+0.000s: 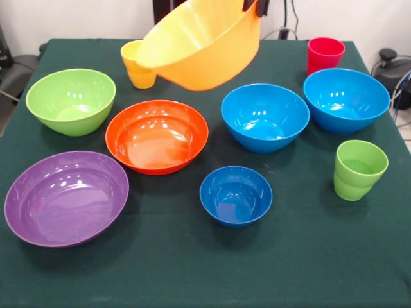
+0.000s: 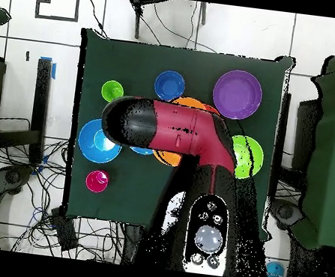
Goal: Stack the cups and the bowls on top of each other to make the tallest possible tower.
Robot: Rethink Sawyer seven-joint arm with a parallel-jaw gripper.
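And here is the big yellow-orange bowl (image 1: 202, 45) up in the air, tilted hard with its mouth tipping toward the left of the front view, hanging clear above the green tablecloth (image 1: 192, 269). At its upper right rim the gripper (image 1: 255, 6) shows only as two dark tips at the top edge, clamped over that rim and carrying the bowl. Below it everything sits apart on the cloth, nothing stacked yet: the yellow cup (image 1: 136, 64) just behind the raised bowl's low edge, the lime green bowl (image 1: 70, 101) at far left, the orange-red bowl (image 1: 157, 136) in the middle, the wide purple bowl (image 1: 66, 197) nearest the camera on the left. To the right, two large blue bowls, one (image 1: 264, 117) centre-right and one (image 1: 347, 99) further right, with the small blue bowl (image 1: 236, 195) in front of them, the red-pink cup (image 1: 325, 54) at the back corner and the light green cup (image 1: 358, 169) standing alone on the right. Switch to the overhead view and the red and black arm (image 2: 175, 130) sweeps across the table, hiding the gripper and the middle of the lifted bowl, and covering much of the orange-red bowl and one blue bowl; what it gives instead is the arm's reach from the base at the bottom, which the front view cuts off
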